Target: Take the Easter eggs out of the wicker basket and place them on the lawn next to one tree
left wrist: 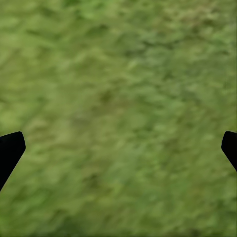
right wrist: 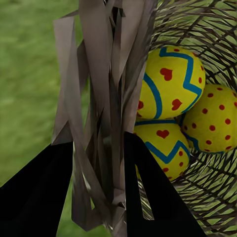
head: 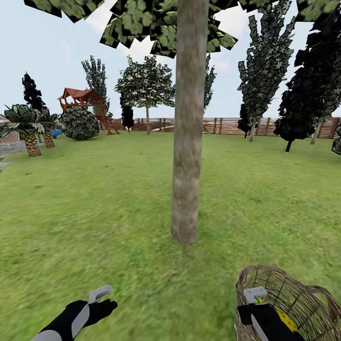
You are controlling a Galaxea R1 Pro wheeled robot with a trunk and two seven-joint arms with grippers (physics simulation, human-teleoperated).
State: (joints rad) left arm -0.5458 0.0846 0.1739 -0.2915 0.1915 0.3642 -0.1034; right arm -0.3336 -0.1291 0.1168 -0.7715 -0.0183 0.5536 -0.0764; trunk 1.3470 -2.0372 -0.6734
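Observation:
The wicker basket (head: 296, 291) is held above the lawn (head: 94, 213) at the lower right, a short way in front and to the right of the thick tree (head: 188, 142). My right gripper (head: 255, 297) is shut on the basket's left wall; in the right wrist view the woven wall (right wrist: 103, 98) sits between its black fingers (right wrist: 39, 192). Three yellow Easter eggs (right wrist: 173, 81) (right wrist: 215, 118) (right wrist: 163, 148) with red marks and blue zigzags lie together inside. A patch of yellow egg (head: 286, 321) shows in the head view. My left gripper (head: 102, 296) hangs open over bare grass (left wrist: 118, 98).
Short palms (head: 31, 128), a round bush (head: 79, 122) and a red-roofed playhouse (head: 83, 99) stand at the far left. A slat fence (head: 227, 125) runs along the back. Dark narrow trees (head: 308, 94) line the right. Open grass surrounds the trunk.

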